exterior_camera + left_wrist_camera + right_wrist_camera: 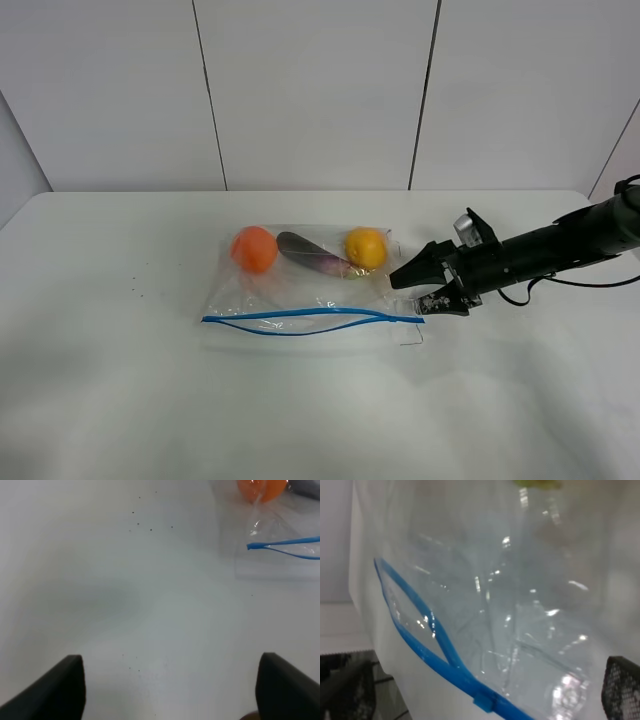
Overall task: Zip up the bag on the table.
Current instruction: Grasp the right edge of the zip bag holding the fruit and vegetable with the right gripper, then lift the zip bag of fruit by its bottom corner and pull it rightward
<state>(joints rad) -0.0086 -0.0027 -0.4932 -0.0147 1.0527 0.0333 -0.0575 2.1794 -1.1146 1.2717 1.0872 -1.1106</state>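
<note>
The bag (pixel 300 300) lies flat in the middle of the table (pixel 120 400). An orange (pixel 254 248), a purple eggplant (pixel 312 254) and a yellow fruit (pixel 366 247) show through it. Its blue zip strip (pixel 300 317) runs along the near edge, its two lines gaping apart. My right gripper (pixel 408 295) is open at the bag's right end, by the zip's end. In the right wrist view the strip (pixel 427 652) and a small blue slider (pixel 484 702) lie between my open fingers (pixel 620 685). My left gripper (pixel 170 685) is open over bare table; the bag's left corner (pixel 248 546) lies ahead.
Grey wall panels (pixel 310 90) stand behind the table's far edge. My right arm (pixel 560 240) reaches in from the right edge with a cable (pixel 590 283) trailing on the table. A few dark specks (pixel 150 527) mark the tabletop left of the bag.
</note>
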